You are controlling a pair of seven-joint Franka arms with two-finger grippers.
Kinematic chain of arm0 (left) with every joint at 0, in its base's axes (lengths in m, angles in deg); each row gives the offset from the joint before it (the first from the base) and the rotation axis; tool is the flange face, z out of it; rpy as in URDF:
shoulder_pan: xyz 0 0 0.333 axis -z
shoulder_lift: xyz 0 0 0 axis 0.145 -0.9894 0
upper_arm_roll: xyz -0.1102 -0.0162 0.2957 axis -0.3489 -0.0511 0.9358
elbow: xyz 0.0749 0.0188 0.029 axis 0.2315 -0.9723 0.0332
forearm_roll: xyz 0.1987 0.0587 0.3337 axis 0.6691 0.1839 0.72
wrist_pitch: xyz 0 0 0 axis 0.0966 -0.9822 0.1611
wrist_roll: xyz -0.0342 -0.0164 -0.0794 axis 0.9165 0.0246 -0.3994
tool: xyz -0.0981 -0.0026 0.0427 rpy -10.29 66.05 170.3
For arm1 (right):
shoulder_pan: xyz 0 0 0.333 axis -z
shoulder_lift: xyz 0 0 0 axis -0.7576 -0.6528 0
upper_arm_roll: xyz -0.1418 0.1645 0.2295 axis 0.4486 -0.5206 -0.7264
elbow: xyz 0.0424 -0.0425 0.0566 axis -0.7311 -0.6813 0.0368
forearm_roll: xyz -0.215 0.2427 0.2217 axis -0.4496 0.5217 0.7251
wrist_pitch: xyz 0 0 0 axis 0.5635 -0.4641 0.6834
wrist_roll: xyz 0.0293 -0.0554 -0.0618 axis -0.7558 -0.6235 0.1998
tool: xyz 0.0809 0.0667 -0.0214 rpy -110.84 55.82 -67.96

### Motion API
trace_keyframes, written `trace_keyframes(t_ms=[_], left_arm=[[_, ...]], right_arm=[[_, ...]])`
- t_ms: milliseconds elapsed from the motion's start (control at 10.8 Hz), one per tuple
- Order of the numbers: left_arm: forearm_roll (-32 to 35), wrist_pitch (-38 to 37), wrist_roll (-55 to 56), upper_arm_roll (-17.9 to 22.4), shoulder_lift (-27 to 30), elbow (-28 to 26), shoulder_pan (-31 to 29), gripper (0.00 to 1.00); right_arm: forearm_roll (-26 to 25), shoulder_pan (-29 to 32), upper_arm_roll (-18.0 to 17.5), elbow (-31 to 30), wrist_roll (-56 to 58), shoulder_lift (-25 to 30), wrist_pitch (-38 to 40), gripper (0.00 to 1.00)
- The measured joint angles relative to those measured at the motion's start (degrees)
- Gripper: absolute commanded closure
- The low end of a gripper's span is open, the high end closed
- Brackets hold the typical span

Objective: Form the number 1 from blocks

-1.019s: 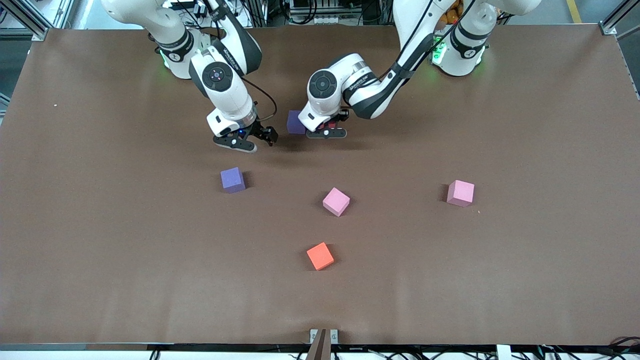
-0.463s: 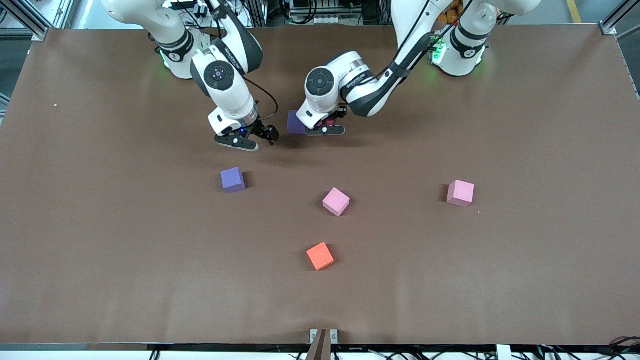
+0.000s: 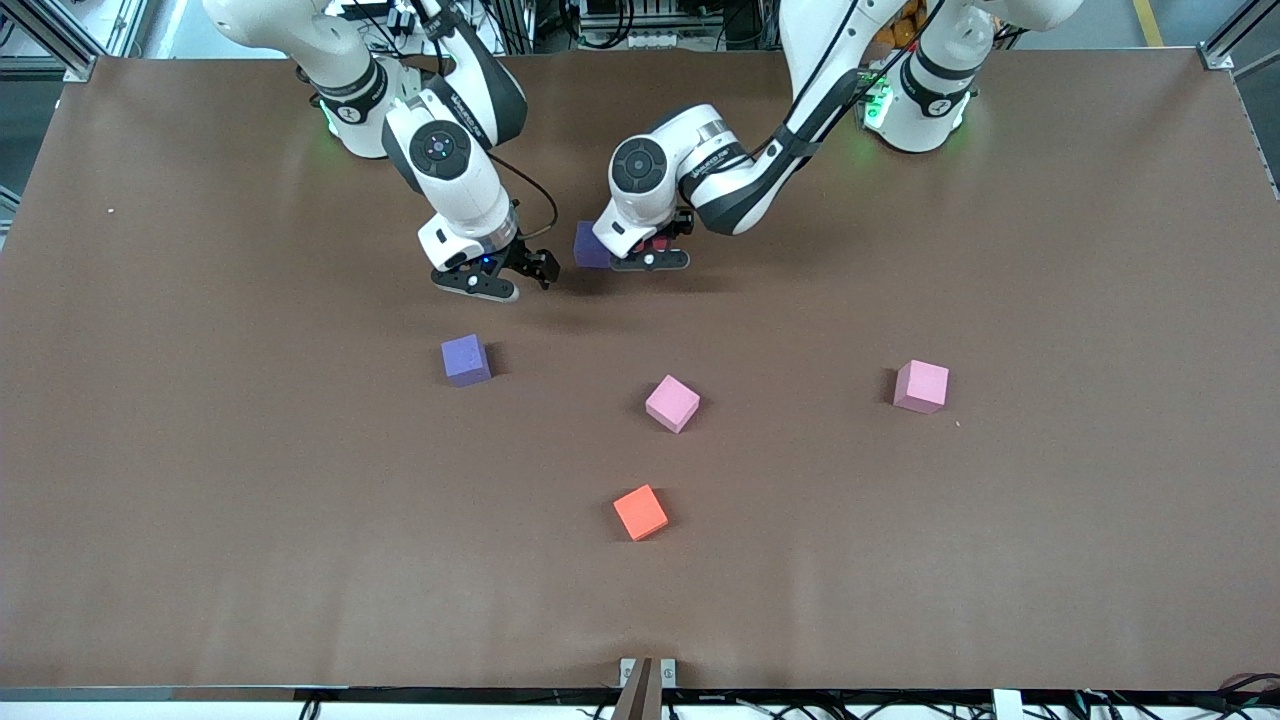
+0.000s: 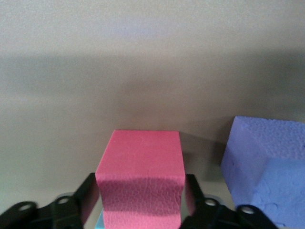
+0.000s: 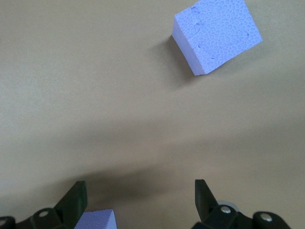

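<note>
My left gripper [image 3: 650, 262] is low over the table near the robots' bases. Its fingers stand open on either side of a red block [image 4: 141, 179], with a narrow gap at each side. A sliver of light blue block [image 4: 98, 223] shows against the red one. A purple block [image 3: 588, 245] sits right beside them. My right gripper [image 3: 480, 288] hangs open and empty over bare table. A second purple block [image 3: 466, 360] lies nearer the front camera. Two pink blocks [image 3: 672, 403] [image 3: 921, 386] and an orange block [image 3: 640, 512] lie loose, nearer still.
The brown table [image 3: 1000, 560] stretches wide around the loose blocks. A small metal bracket [image 3: 647, 672] sits at the table edge nearest the front camera. The two grippers hang close together, about one hand's width apart.
My left gripper's fingers have eased off the red block, and the hand has shifted slightly toward the bases. The right gripper has crept a little toward the bases. No block has moved.
</note>
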Motion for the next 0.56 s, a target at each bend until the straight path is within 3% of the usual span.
trace_keyframes(t_ms=[278,556], left_arm=[[1.5,0.2,0.0,2.2,1.6,2.2,-1.8,0.0],[3.4,-1.2,0.0,2.6,7.0,2.7,-9.0,0.0]], right_arm=[[0.0,-0.5,0.0,0.0,0.0,-0.1,-0.4,0.0],[0.0,-3.2,0.0,0.3,0.0,-1.2,-2.3,0.0]])
